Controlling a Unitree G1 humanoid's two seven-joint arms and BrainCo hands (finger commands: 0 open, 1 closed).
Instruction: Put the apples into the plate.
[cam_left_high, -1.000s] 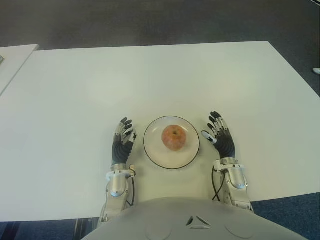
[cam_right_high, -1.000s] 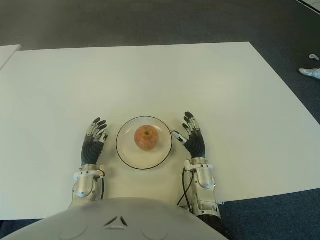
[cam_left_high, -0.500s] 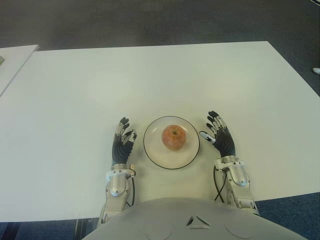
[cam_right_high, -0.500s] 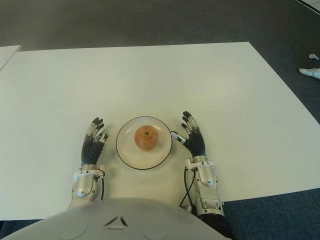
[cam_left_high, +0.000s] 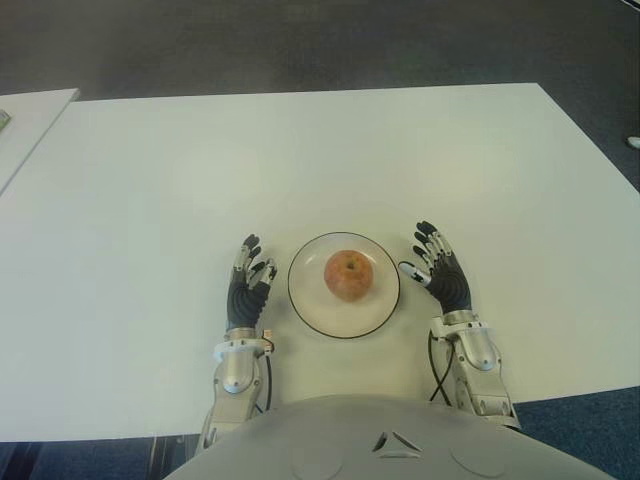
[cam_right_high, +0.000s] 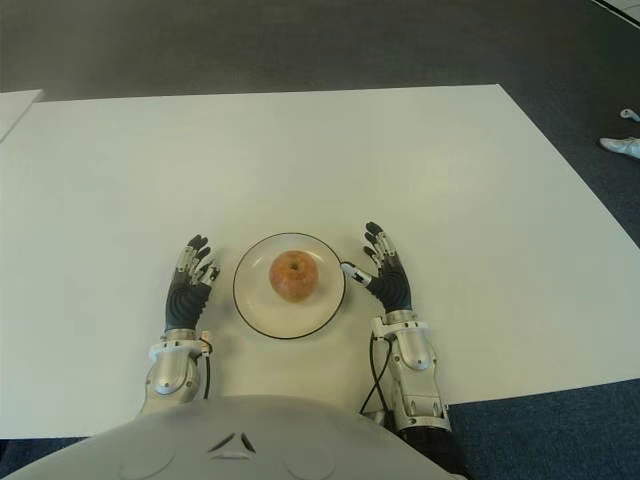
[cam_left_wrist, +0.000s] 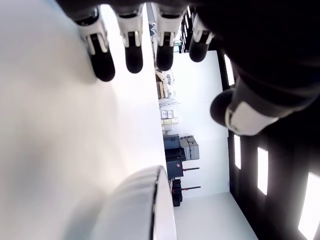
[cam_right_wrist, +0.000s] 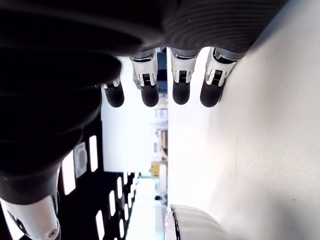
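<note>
White tabletop fills most of the frame; dark carpet borders it along the top.

Task object: one apple sits at the centre of the plate, low in the frame just ahead of the robot's torso. No other apple is visible on the table.

Left hand shows just left of the plate, right hand just right of it — both with fingers extended and holding nothing, as each wrist view confirms.

Step in hand, by judgement: placement appears complete; the hands flank the plate unloaded.

Next move: none required for the apple — at most, draw both hands clear without nudging the plate rim.
</note>
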